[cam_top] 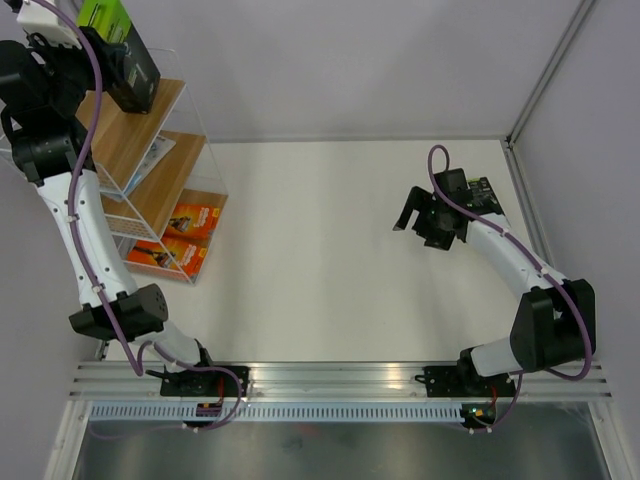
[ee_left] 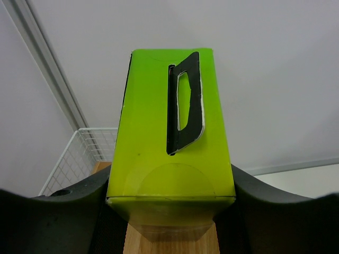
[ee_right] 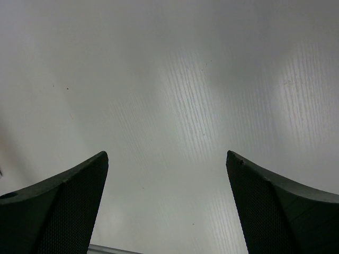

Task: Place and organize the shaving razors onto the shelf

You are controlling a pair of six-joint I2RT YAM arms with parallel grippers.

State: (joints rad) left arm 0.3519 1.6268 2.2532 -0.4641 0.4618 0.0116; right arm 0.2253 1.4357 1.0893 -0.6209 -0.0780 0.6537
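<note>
top external shows left gripper (cam_top: 112,55) clamping a lime-topped box (cam_top: 135,70) above the shelf (cam_top: 165,175), right gripper (cam_top: 405,210) wide, empty.

The pincer (ee_right: 167,153) stands wide open, and only the surface (ee_right: 180,79) shows between its jaws. Its two fingers (ee_right: 58,211) are dark, with a fine mesh-like texture on the inner faces. They rise from the bottom left and bottom right corners, well apart. The white surface fills the rest of the view. It carries soft pale stripes of reflected light that run slantwise, and a few tiny dark specks (ee_right: 67,88) at the upper left. At the bottom edge, near the left finger, a thin lighter strip (ee_right: 114,249) shows; what it is, I cannot tell.
</note>
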